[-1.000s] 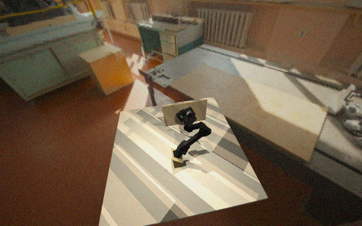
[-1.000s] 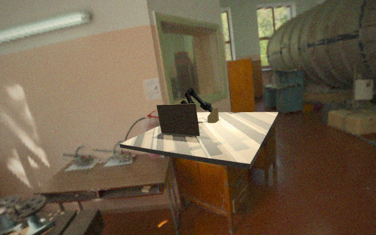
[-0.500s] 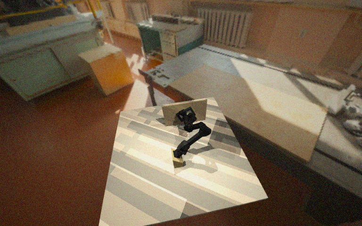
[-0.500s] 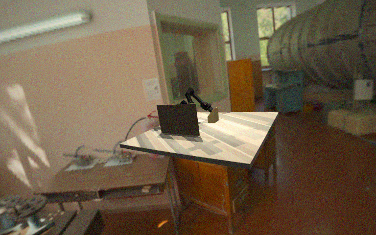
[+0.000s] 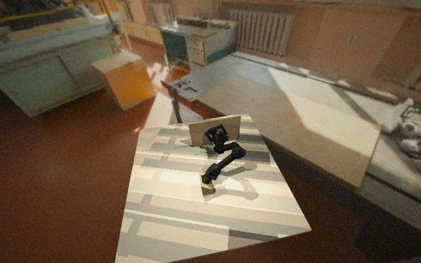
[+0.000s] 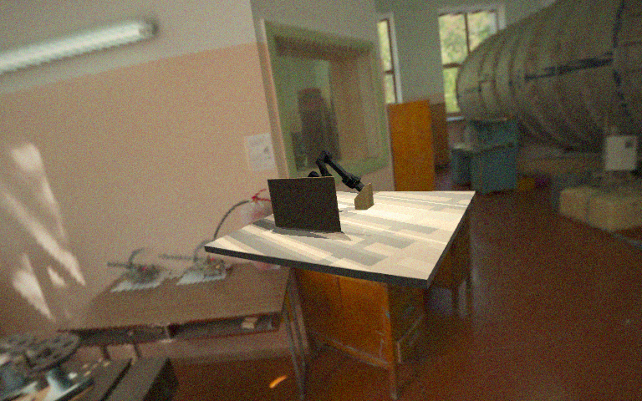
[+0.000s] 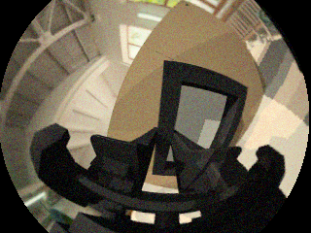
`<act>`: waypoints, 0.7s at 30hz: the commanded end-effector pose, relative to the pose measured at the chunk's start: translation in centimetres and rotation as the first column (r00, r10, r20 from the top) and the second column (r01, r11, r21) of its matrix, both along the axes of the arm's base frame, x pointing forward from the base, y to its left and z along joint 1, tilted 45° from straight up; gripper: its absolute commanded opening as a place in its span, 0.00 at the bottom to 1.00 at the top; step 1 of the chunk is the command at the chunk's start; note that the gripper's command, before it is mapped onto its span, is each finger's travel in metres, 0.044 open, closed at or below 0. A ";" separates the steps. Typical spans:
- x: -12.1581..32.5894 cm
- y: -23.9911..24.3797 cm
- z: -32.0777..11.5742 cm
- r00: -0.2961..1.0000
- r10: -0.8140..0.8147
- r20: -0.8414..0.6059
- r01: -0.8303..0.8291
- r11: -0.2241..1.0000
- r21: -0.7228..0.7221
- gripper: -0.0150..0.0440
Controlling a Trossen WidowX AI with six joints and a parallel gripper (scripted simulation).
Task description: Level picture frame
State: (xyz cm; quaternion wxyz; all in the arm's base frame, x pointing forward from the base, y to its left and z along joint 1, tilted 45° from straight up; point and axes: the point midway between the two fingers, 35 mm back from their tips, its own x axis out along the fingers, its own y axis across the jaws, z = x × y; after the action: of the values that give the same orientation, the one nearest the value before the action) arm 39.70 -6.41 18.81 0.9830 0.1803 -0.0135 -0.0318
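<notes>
One claw (image 5: 214,136) (image 7: 163,131) pinching black picture frame (image 5: 221,127) (image 7: 172,92) at the upright tan panel (image 5: 198,130) (image 6: 305,204) (image 7: 141,92).

Frame in front of panel face, its lower part between the claw's fingers; most of it sticks up past the fingertips in wrist view, leaning to one side there. Grey and pale patches inside its border. Screw and back strip hidden; contact with panel, cannot tell. Panel stands near the far edge of the striped table (image 5: 174,213) (image 6: 402,236), hides frame and claw in exterior view. Tan face shows past the frame on both sides and above, so room sideways along the panel; panel itself blocks forward. Black arm (image 5: 228,158) (image 6: 337,167) bends from a small wedge-shaped block (image 5: 207,189) (image 6: 364,197), well inside table edges. Open tabletop between block and near edge in top view.
</notes>
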 end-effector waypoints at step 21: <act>0.0 0.3 0.4 1.000 0.012 0.007 -0.012 1.000 -0.004 0.25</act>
State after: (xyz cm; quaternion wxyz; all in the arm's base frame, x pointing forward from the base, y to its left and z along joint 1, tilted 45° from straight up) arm 39.68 -6.41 18.79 0.9830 0.1806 -0.0119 -0.0321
